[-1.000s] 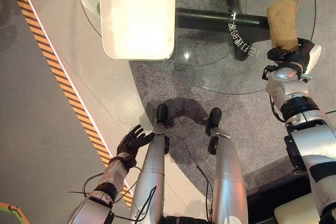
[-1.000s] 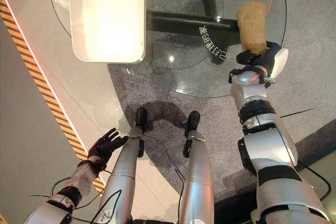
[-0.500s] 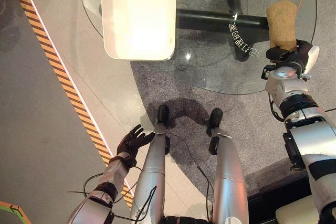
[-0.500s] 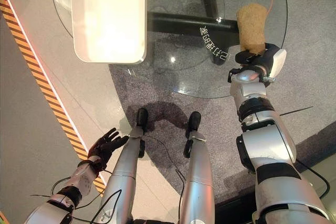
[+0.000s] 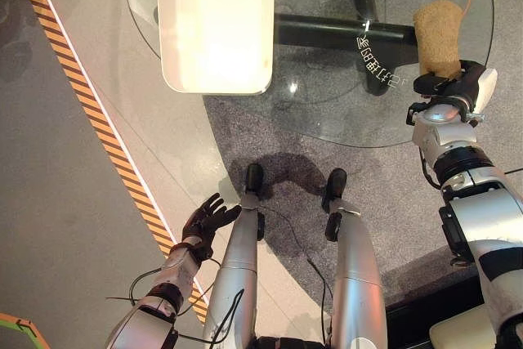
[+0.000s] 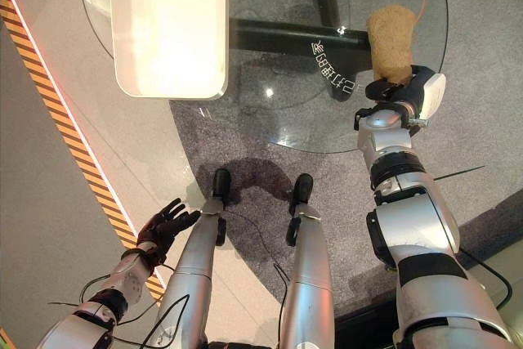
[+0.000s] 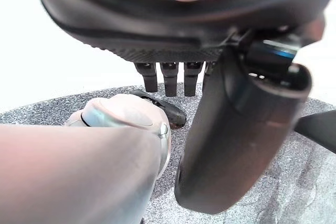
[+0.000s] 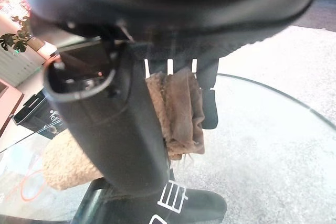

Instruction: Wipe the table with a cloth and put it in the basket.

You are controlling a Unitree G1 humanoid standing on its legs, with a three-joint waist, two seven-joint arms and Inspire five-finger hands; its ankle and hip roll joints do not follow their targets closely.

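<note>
On the glass table (image 5: 327, 112), toward its right edge, the brown cloth (image 5: 439, 37) lay stretched away from the robot, its near end pinched in the right hand (image 5: 454, 87). From the right wrist view that hand's fingers (image 8: 209, 95) and thumb were curled round a bunch of the cloth (image 8: 178, 114), with the rest spread on the glass beyond. I judged the cloth to be held for the wiping: it was down on the surface and gripped, but how much of the top, if any, had been covered could not be told. The drop into the basket was not yet done. A pale, brightly lit oblong thing (image 5: 214, 22) stood at the table's left side; it may have been the basket, though I could not tell, nor whether anything was in it. Low at the robot's left side, well apart from the table, the left hand (image 5: 207, 220) hung with fingers spread, holding nothing.
</note>
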